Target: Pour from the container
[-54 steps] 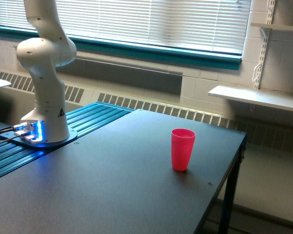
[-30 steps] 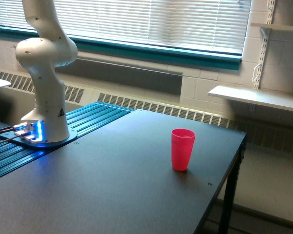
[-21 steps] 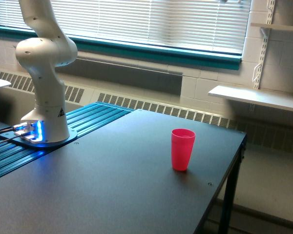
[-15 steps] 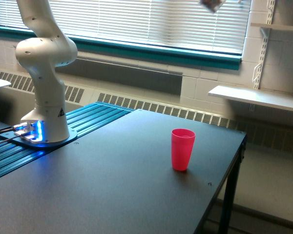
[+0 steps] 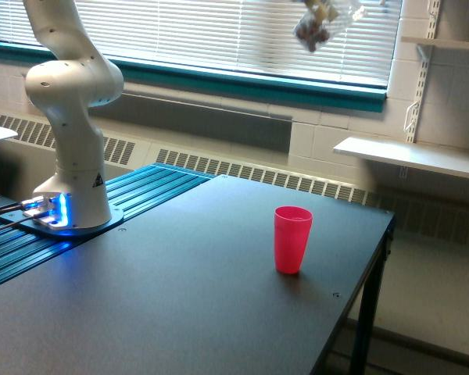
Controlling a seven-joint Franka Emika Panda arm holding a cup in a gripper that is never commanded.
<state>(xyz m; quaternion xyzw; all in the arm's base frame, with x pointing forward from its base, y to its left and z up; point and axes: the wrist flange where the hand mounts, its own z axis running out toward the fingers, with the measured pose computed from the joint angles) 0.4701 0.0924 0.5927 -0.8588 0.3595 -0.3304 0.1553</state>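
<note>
The container (image 5: 316,26), a small clear rounded flask with reddish-brown pieces inside, hangs tilted and blurred at the very top of the exterior view, in front of the window blinds. It is high above and slightly to the right of a pink-red plastic cup (image 5: 292,238), which stands upright on the black table (image 5: 180,312). The gripper itself lies beyond the top edge of the frame. Only the arm's white base and lower links (image 5: 70,117) show, at the exterior view's left.
The table's right edge (image 5: 375,258) drops off close to the cup. A white wall shelf (image 5: 410,156) sits beyond it at the exterior view's right. The arm's base stands on a blue-lit ribbed platform (image 5: 102,226).
The container has come into view at the top and moved down and to the left over the last half second. The cup has not moved.
</note>
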